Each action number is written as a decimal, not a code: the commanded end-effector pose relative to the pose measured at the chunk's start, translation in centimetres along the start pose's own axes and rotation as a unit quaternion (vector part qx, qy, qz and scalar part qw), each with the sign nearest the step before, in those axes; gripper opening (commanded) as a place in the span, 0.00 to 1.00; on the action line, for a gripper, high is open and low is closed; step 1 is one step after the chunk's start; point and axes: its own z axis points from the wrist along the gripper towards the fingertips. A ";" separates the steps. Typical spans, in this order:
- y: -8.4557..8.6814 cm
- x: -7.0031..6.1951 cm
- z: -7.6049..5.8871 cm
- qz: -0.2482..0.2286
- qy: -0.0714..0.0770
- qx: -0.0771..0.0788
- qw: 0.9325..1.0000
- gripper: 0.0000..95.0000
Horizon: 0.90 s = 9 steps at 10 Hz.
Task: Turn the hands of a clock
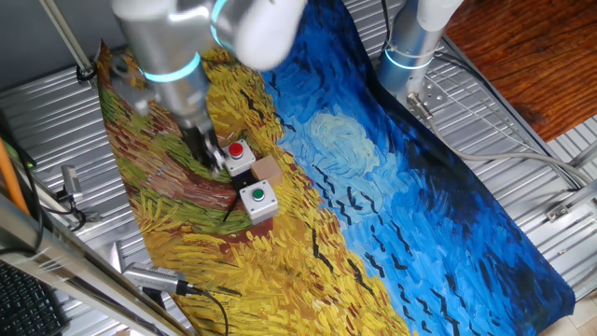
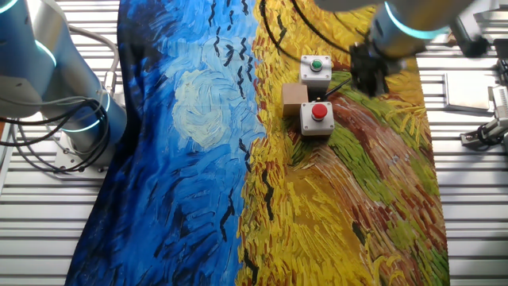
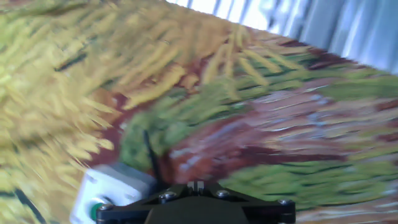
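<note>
No clock or clock hands show in any view. My gripper hangs low over the painted cloth, just left of a white box with a red button. In the other fixed view the gripper is to the right of that red-button box, apart from it. In the blurred hand view the fingertips stand close together with nothing between them, and a white box with a green button sits at the lower left.
A green-button box and a small brown block sit beside the red-button box, with a thin black cable running off them. A second arm's base stands at the cloth's edge. Metal tools lie on the slatted table.
</note>
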 end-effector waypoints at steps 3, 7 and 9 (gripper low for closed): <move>2.0 -0.5 1.2 0.007 0.000 0.002 1.000 0.00; 2.0 -0.5 1.2 -0.040 0.006 0.006 0.999 0.00; 2.8 -1.1 1.8 -0.032 0.015 0.025 0.999 0.00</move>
